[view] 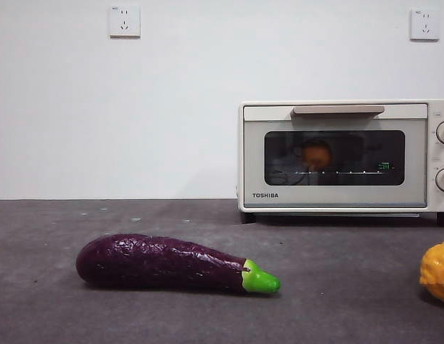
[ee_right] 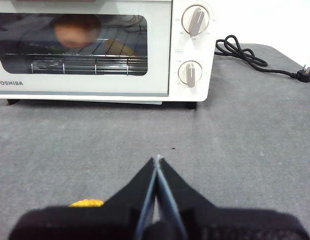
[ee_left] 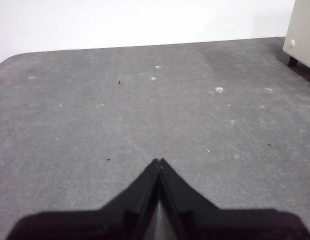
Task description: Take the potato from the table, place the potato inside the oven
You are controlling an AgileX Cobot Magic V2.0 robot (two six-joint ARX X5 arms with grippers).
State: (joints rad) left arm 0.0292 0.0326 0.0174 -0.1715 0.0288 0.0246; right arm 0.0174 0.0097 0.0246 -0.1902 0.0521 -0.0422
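Note:
The cream-white TOSHIBA oven [view: 336, 154] stands at the back right of the dark grey table [view: 207, 315] with its glass door closed. Behind the glass, the orange-brown potato [view: 316, 154] rests on the wire rack; the right wrist view also shows the potato [ee_right: 77, 30] inside the oven [ee_right: 160, 50]. My right gripper [ee_right: 158, 159] is shut and empty, hovering over the table in front of the oven. Over bare table to the left, my left gripper [ee_left: 159, 161] is also shut and empty. Neither gripper shows in the front view.
A long purple eggplant [view: 164, 264] with a green tip lies front left. A bumpy yellow-orange item [view: 438, 271] sits at the right edge, also glimpsed as the yellow item [ee_right: 86, 203] beside my right gripper. The oven's black power cord [ee_right: 255, 57] trails to the right.

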